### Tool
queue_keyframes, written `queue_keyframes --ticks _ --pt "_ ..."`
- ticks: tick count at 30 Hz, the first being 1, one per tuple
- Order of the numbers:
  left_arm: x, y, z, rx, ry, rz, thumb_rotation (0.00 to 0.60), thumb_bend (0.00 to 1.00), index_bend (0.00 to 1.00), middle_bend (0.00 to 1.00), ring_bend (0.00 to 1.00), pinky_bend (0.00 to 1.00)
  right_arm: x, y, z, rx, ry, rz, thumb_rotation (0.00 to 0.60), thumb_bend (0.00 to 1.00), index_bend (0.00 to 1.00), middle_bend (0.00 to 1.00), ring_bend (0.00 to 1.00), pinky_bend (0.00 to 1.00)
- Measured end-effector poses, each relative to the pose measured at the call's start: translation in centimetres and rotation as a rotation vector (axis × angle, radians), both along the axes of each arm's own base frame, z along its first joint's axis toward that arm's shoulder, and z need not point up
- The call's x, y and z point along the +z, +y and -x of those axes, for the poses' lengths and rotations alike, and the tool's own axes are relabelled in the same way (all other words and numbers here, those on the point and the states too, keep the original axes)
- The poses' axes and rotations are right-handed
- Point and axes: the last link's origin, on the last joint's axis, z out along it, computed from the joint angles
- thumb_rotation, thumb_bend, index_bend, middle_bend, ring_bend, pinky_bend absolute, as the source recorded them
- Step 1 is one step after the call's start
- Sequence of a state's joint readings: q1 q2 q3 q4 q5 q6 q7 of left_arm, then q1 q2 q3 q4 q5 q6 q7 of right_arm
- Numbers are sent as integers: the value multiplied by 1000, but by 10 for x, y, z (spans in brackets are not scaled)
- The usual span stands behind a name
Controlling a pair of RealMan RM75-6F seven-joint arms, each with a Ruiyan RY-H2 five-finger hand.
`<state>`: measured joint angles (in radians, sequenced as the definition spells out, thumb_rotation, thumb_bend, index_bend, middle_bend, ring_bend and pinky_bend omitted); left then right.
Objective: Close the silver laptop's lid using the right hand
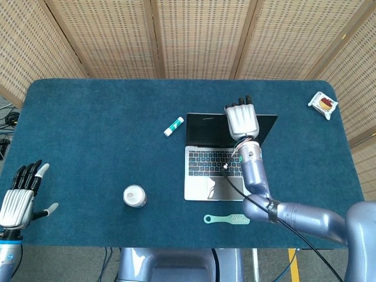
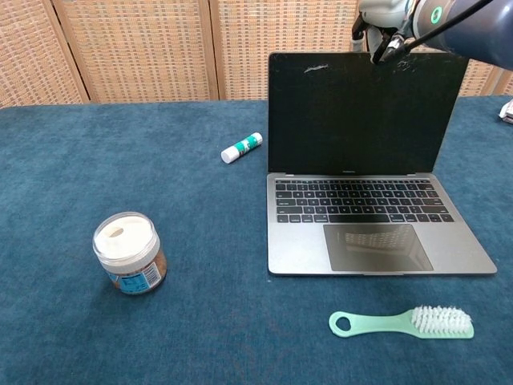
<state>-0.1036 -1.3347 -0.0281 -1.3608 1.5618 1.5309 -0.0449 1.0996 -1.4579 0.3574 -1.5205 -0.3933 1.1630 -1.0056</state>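
The silver laptop (image 1: 212, 170) (image 2: 377, 233) stands open right of the table's middle, its dark screen (image 2: 365, 112) facing me and nearly upright. My right hand (image 1: 241, 119) (image 2: 377, 20) rests over the top edge of the lid, fingers hooked behind it and the palm above the screen. It holds nothing else. My left hand (image 1: 20, 197) hangs at the near left edge of the table, fingers spread and empty; the chest view does not show it.
A white-and-green glue stick (image 1: 173, 126) (image 2: 241, 147) lies left of the laptop. A white-lidded jar (image 1: 134, 196) (image 2: 128, 253) stands near the front. A mint-green brush (image 1: 228, 219) (image 2: 401, 322) lies in front of the laptop. A small packet (image 1: 323, 104) sits at the far right corner.
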Motion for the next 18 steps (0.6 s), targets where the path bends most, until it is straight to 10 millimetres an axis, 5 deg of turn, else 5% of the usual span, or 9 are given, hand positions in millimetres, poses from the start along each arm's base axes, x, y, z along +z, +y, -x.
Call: queue_keyframes --ticks 18 --pt "-1 -3 -4 -18 3 4 600 13 0 0 0 0 3 26 -9 -77 -18 -10 600 1000 401 404 200 123"
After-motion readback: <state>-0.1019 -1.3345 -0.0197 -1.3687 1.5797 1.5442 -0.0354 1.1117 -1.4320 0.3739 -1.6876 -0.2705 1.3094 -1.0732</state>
